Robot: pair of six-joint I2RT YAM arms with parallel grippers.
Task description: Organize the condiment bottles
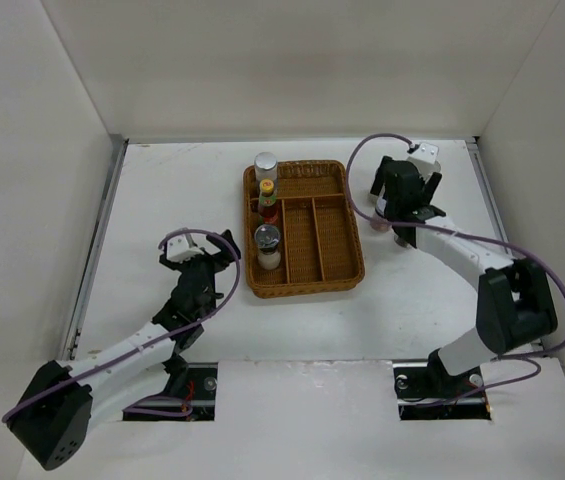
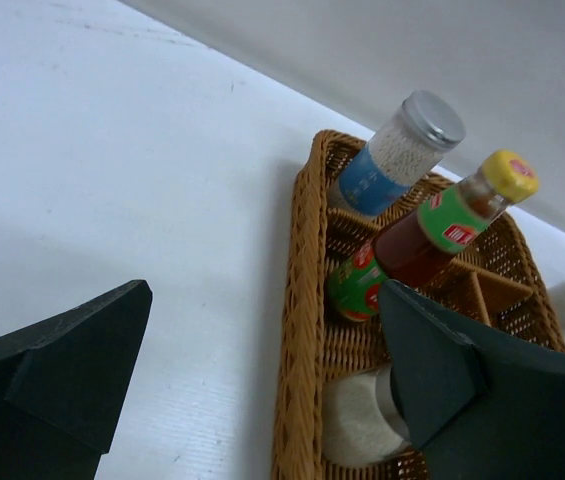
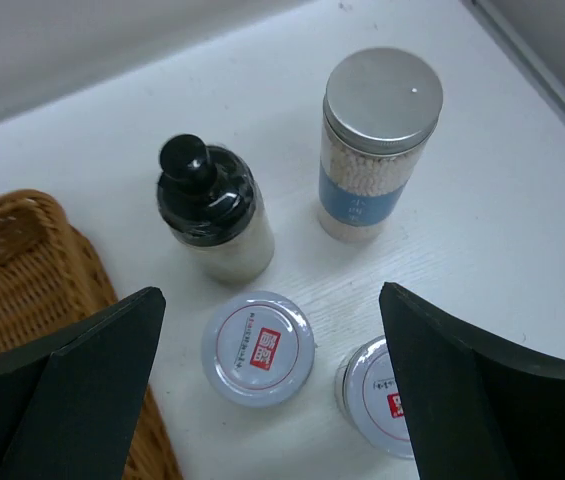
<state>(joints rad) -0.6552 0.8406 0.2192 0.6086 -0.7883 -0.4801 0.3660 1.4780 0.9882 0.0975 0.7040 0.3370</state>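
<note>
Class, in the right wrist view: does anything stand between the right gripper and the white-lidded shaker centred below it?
Nothing visible does: the right gripper hangs open over the white-lidded shaker, lid fully exposed.

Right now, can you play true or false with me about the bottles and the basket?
1. The wicker tray holds three bottles. True.
2. The yellow-capped bottle is out on the table. False: it is in the tray, between two silver-lidded jars.
3. The black-capped bottle stands on the table, outside the tray. True.
4. The right end effector is gripping a white-lidded shaker. False: it is open above the shaker and holds nothing.
5. The left end effector is open. True.
</note>
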